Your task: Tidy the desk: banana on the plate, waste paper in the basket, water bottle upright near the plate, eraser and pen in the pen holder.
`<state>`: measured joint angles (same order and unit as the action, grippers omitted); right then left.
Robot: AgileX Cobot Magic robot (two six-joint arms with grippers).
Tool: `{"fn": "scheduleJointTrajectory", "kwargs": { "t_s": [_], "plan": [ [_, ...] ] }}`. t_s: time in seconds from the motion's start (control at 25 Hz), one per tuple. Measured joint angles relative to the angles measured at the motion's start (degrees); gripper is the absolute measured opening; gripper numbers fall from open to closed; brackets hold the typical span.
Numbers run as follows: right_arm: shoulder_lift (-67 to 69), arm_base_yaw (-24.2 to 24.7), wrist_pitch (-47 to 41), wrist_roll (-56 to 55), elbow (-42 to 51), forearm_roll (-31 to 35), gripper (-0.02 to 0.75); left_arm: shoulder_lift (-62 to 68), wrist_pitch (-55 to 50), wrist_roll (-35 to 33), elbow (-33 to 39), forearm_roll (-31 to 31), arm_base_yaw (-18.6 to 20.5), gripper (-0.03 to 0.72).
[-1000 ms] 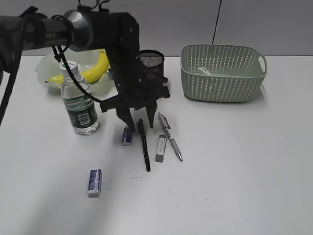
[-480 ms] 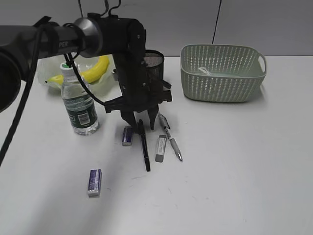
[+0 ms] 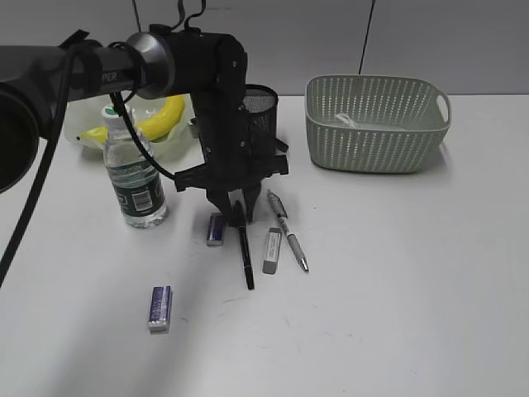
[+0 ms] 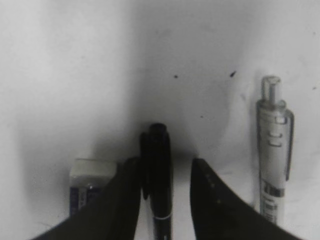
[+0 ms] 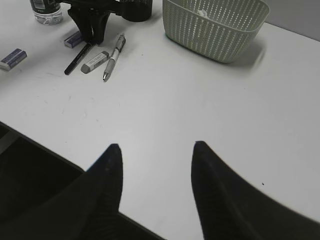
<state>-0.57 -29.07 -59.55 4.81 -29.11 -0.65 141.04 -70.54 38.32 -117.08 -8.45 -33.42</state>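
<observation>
Banana [image 3: 162, 116] lies on the plate [image 3: 78, 124], bottle [image 3: 132, 169] upright beside it. Left gripper [image 3: 238, 217] straddles the black pen's [image 3: 245, 256] cap end on the desk [image 3: 397, 273], jaws not quite touching it. Silver pen [image 3: 288, 231] and erasers [image 3: 271, 251] lie alongside. Paper [image 3: 345, 120] sits in the basket [image 3: 376, 124]. Right gripper [image 5: 155, 165] hangs spread, empty.
</observation>
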Motion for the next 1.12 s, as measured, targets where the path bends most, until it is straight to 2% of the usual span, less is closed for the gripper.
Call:
{"fn": "scheduleJointTrajectory", "kwargs": {
  "t_s": [0.08,0.12,0.6,0.84,0.96,1.12],
  "plan": [
    [0.0,0.0,0.0,0.0,0.0,0.0,0.369,0.02,-0.65,-1.08,0.0,0.33,0.12,0.127],
    [0.0,0.0,0.0,0.0,0.0,0.0,0.369,0.02,-0.16,-1.67,0.0,0.19,0.17,0.113],
    [0.0,0.0,0.0,0.0,0.0,0.0,0.369,-3.31,0.43,-3.54,-0.03,-1.68,0.0,0.113],
    [0.0,0.0,0.0,0.0,0.0,0.0,0.368,-8.88,0.43,-7.28,-5.32,-1.37,0.0,0.113],
    [0.0,0.0,0.0,0.0,0.0,0.0,0.368,-11.2,0.37,-8.44,-10.04,2.08,0.0,0.113],
    [0.0,0.0,0.0,0.0,0.0,0.0,0.368,-12.42,0.42,-9.83,-17.51,10.23,-0.06,0.113]
  ]
}}
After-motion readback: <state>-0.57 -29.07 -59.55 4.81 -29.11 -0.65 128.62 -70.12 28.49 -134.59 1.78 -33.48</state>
